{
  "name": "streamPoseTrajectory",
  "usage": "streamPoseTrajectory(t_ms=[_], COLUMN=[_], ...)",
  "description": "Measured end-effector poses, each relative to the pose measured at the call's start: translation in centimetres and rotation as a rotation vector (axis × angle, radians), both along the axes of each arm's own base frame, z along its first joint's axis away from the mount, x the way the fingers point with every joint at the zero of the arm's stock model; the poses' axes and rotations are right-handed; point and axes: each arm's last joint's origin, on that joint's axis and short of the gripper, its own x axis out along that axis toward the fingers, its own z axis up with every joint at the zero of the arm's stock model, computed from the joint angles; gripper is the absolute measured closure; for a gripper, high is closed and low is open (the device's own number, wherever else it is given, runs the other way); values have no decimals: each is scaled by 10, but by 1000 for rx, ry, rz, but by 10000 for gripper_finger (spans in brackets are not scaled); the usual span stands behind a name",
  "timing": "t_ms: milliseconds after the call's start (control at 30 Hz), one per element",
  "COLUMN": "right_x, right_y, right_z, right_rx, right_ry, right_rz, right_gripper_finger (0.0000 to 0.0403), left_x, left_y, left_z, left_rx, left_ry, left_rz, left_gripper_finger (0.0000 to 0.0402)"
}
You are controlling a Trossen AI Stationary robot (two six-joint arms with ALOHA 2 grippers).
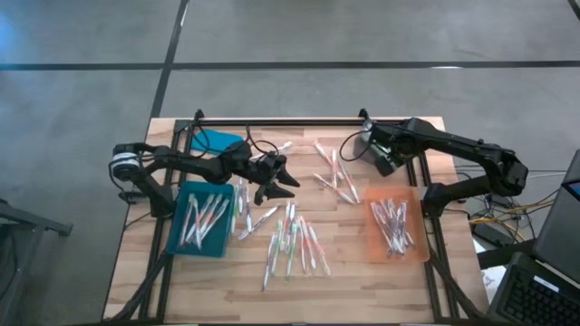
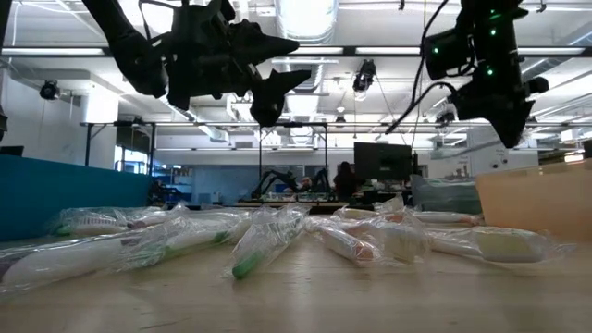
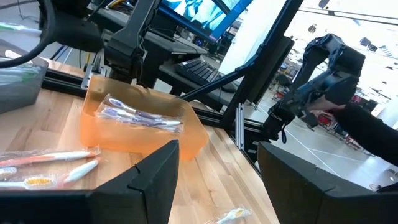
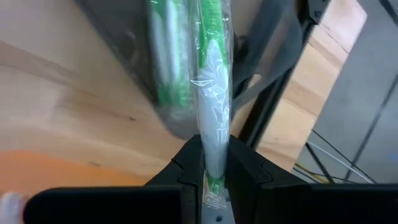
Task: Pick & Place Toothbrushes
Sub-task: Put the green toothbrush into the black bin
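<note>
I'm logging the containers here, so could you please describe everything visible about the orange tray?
The orange tray is a shallow, translucent, plastic-looking rectangular bin with upright walls. It sits flat on the wooden table's right side, near the right arm's base. Inside lies a loose pile of wrapped toothbrushes, pale with purple parts in the left wrist view. No gripper touches it.

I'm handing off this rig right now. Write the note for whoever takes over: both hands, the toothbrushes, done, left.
Right hand: shut on a green-and-white wrapped toothbrush, raised near the table's back edge.
Left hand: open, empty, above the table beside the teal tray.
Done: the teal tray and the orange tray each hold several toothbrushes.
Left: place the held brush; many loose toothbrushes lie mid-table, with a smaller group farther back.
</note>
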Motion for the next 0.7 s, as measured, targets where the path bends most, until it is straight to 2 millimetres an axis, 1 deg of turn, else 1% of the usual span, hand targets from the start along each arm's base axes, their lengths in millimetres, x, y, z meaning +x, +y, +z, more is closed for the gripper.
streamPoseTrajectory(t_ms=[133, 400, 700], right_x=[-2, 1, -5], right_y=[-3, -10, -11], right_z=[-10, -29, -48], right_rx=[-1, -40, -26], right_ry=[10, -49, -23], right_rz=[15, 59, 70], right_gripper_finger=[365, 365, 365], left_x=[0, 0, 0], left_y=[0, 0, 0], left_z=[0, 0, 0], left_rx=[0, 0, 1], left_ry=[1, 0, 0], left_rz=[0, 0, 0], left_gripper_finger=[179, 179, 179])
